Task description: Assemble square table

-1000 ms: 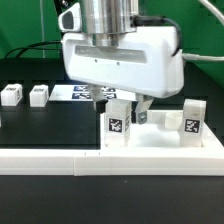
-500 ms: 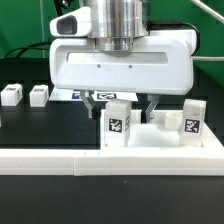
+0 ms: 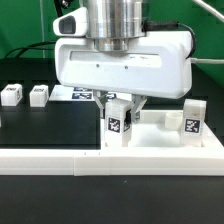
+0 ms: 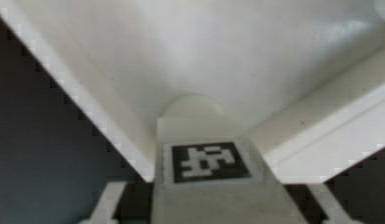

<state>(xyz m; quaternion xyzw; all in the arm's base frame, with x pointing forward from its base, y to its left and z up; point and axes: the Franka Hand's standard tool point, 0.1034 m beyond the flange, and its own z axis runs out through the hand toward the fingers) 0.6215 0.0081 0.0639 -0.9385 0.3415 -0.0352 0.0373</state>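
Note:
A white block leg [image 3: 118,122] with a black-white tag stands upright on the large white square tabletop [image 3: 160,148]. My gripper [image 3: 120,104] reaches down over it, one finger tight against each side, shut on the leg's upper part. In the wrist view the same leg [image 4: 207,150] runs up between my fingers [image 4: 114,203], with the tabletop's white surface [image 4: 260,50] beyond it. A second leg [image 3: 193,118] stands on the tabletop toward the exterior view's right, with a smaller white piece [image 3: 170,121] beside it. Two more legs [image 3: 11,95] [image 3: 39,94] sit on the black table at the left.
A long white rail [image 3: 40,158] runs along the front of the black table, against the tabletop's near edge. The marker board [image 3: 68,93] lies flat behind my gripper's body, partly hidden by it.
My gripper has shifted slightly lower, and its fingers have closed from wide apart onto the sides of the upright leg.

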